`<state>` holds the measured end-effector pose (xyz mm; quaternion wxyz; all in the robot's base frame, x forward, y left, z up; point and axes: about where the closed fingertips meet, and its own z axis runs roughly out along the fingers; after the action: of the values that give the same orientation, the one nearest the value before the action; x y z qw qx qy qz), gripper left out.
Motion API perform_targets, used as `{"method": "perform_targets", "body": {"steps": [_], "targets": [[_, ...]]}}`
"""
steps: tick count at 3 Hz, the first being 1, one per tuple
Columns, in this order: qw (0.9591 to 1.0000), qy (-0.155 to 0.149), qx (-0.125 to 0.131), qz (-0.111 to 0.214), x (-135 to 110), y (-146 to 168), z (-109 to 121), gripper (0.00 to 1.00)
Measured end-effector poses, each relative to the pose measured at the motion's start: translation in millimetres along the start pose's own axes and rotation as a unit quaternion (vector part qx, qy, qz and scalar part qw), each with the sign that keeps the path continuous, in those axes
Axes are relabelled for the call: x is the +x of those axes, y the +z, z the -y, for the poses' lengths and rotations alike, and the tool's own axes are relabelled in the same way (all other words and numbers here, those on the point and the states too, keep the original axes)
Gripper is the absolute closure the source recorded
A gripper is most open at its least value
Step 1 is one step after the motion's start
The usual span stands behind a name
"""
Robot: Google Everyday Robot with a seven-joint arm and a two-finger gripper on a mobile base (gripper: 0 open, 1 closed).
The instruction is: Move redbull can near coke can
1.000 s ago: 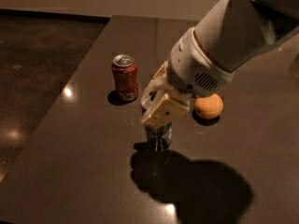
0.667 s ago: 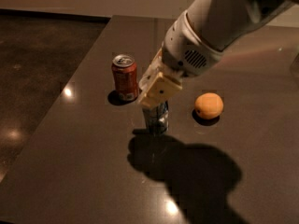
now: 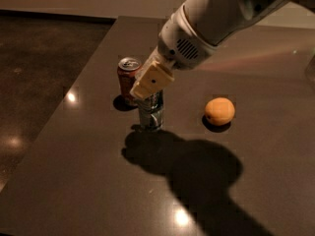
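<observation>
The redbull can [image 3: 150, 114] is a slim dark silver can, upright near the middle of the dark table [image 3: 88, 191]. My gripper [image 3: 151, 85] comes down on it from the upper right and is shut on its upper part; a tan finger [image 3: 150, 81] covers the can's top. The coke can [image 3: 127, 77], red-orange with a silver top, stands upright just behind and to the left of the redbull can, a small gap apart. I cannot tell whether the redbull can's base touches the table.
A round orange fruit [image 3: 219, 110] lies on the table to the right of the cans. The table's left edge [image 3: 54, 132] drops to a dark floor. My arm's large shadow [image 3: 197, 171] falls across the front of the table.
My gripper has carried the redbull can back and to the left, away from the orange fruit and closer to the coke can. The coke can and the fruit have not moved.
</observation>
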<state>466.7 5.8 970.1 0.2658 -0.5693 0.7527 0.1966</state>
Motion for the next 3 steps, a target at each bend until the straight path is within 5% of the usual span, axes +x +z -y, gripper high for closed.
{"method": "perform_targets", "body": {"steps": [3], "targets": [[0.997,0.016,0.073,0.02,-18,32,21,1.0]]}}
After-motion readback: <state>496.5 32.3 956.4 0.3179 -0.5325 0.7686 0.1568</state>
